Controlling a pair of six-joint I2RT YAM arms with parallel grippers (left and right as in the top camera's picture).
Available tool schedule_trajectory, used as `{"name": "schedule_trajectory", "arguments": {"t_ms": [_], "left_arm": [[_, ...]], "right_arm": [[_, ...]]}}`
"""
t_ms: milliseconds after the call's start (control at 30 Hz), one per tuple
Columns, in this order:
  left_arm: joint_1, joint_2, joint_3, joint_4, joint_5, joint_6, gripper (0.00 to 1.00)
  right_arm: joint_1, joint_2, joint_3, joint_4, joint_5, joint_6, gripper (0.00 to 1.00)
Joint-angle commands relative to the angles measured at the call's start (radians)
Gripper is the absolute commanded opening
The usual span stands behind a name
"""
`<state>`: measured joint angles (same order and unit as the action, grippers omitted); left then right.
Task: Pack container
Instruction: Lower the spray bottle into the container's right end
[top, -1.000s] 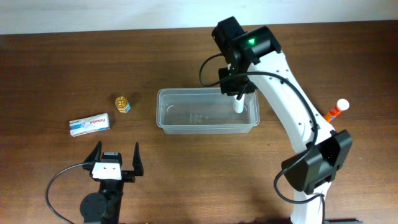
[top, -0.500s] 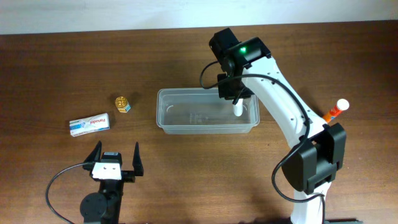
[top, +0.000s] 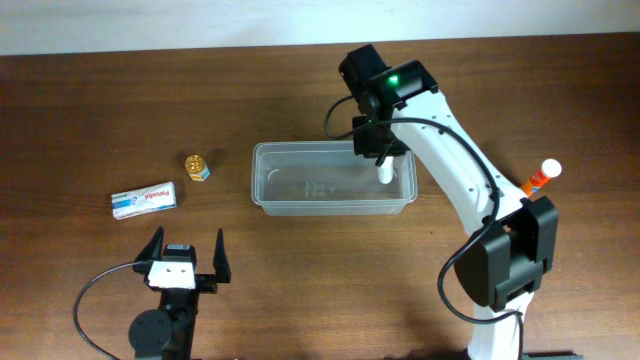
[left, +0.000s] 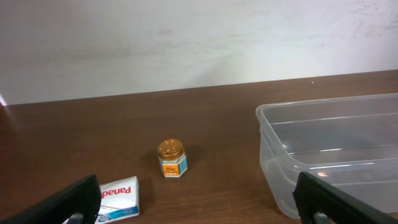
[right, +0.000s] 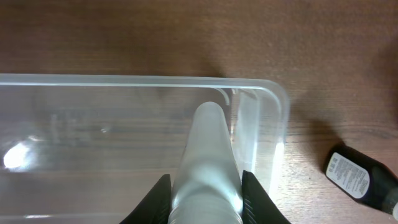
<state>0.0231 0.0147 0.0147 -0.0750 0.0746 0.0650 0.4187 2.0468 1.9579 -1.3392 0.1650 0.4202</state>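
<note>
Right wrist: R gripper (right: 205, 200) clamps white tube (right: 208, 146).

The table (top: 100, 110) is dark brown wood with visible grain and a dull, low sheen. The container (right: 124, 79) is clear, smooth, glossy plastic with bright glints on its walls. At its right end, the white tube (right: 208, 155) looks like frosted, matt plastic. Left of the container, the jar (left: 172, 165) has a shiny gold lid (left: 170, 148), and the box (left: 118, 196) is smooth printed card.
</note>
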Motion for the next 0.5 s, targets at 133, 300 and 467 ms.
{"name": "schedule_trajectory", "arguments": {"t_ms": [133,300,467], "left_arm": [[0.006,-0.009,-0.006,-0.001,-0.003,0.019,1.0],[0.006,-0.009,-0.006,-0.001,-0.004,0.019,0.99],[0.006,-0.009,-0.006,-0.001,-0.003,0.019,0.99]], "right_arm": [[-0.028,-0.008,-0.055,0.048,0.004,0.001,0.22],[-0.028,-0.008,-0.08,0.092,0.0,0.0,0.22],[-0.029,-0.008,-0.114,0.13,-0.005,0.0,0.22]]}}
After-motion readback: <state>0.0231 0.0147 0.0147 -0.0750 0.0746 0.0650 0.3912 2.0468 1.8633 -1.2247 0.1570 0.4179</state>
